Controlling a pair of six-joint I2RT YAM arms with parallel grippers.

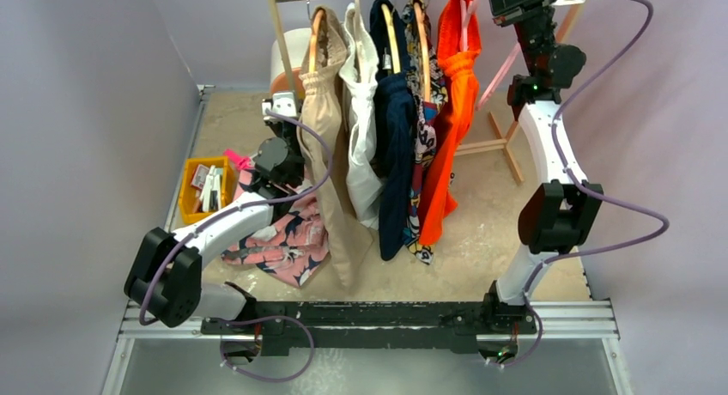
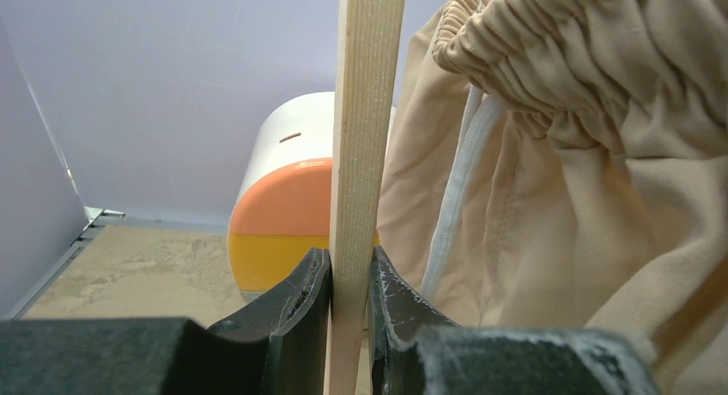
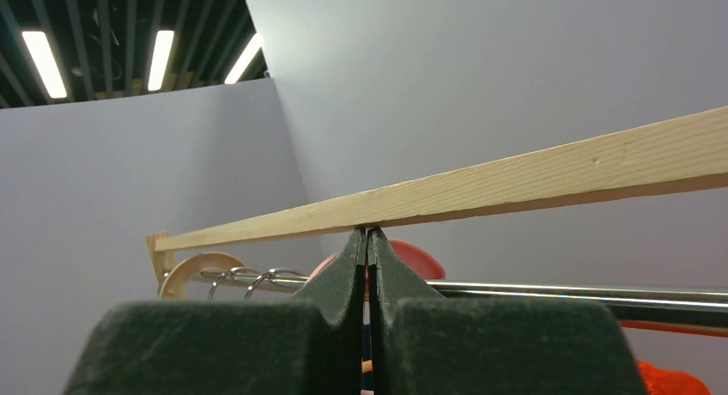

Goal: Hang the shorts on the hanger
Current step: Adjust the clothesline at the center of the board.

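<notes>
Nearest me, both arm bases sit at the worktop's point(image 1: 481, 232) front edge. The left arm bends at its elbow and stretches forward over the shorts point(image 1: 279, 240), which lie crumpled flat on the worktop under its forearm. A bright pink piece point(image 1: 236, 161) pokes out at their far corner, beside one yellow bin point(image 1: 191, 202); what it belongs to I cannot tell.

Only the left wrist view shows the grip: the left gripper point(image 2: 350, 266) is clamped on the rack's upright wooden post point(image 2: 365, 112), one finger on each side. A white-and-orange canister point(image 2: 283, 197) stands behind the post, and a tan garment point(image 2: 601, 197) hangs just to its right.

From overhead I count five garments on the rack, the orange one point(image 1: 451, 112) at the right end.

The right arm rises nearly straight up, its wrist leaving the overhead view. Its own camera shows the right gripper point(image 3: 367, 240) fully closed on nothing, with its tips just under the wooden top rail point(image 3: 515, 176) and the metal rod point(image 3: 558, 290) behind them.
</notes>
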